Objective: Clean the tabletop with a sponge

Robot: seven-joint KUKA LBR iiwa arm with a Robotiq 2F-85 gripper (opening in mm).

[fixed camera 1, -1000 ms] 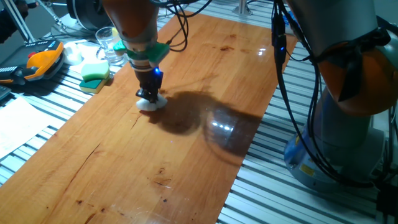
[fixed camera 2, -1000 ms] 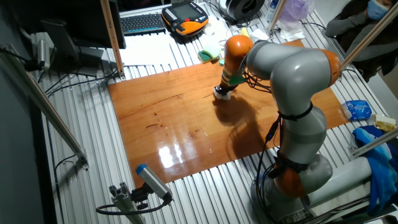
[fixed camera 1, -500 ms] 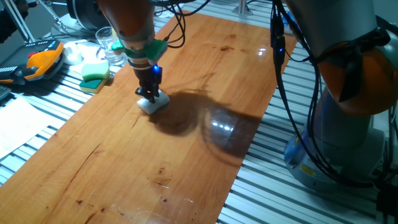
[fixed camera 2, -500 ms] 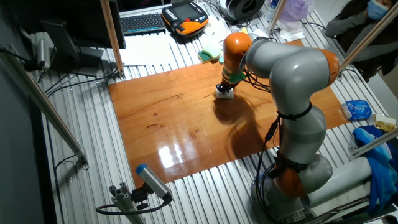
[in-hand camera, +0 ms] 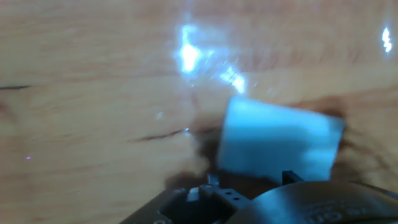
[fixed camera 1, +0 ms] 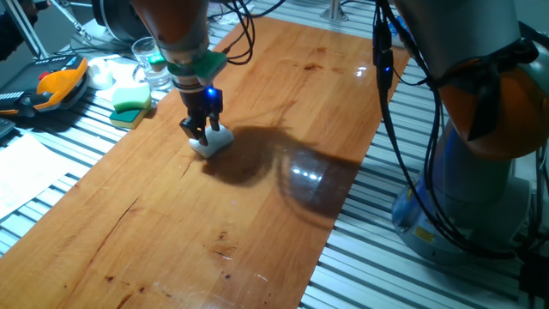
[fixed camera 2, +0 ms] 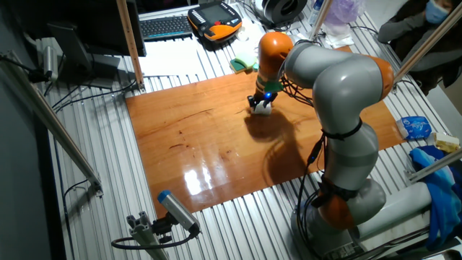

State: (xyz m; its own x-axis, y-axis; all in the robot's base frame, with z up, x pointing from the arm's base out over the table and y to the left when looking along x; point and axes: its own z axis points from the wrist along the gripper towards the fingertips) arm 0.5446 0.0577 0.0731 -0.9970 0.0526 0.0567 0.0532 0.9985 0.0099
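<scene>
The white sponge lies flat on the reddish-brown tabletop, near its left edge. My gripper hangs just above the sponge's left side, with its fingers apart and nothing between them. In the other fixed view the gripper stands over the sponge at the far side of the tabletop. The blurred hand view shows the sponge free on the wood, off to the right of centre.
A green-topped yellow sponge and a glass stand on the ribbed grey metal left of the board. An orange hand-held controller lies further left. The arm's base stands at the right edge.
The gripper was pressing the squashed sponge a second ago. It has since let go, the sponge has sprung back to a block, and the fingers have lifted and shifted slightly left.
</scene>
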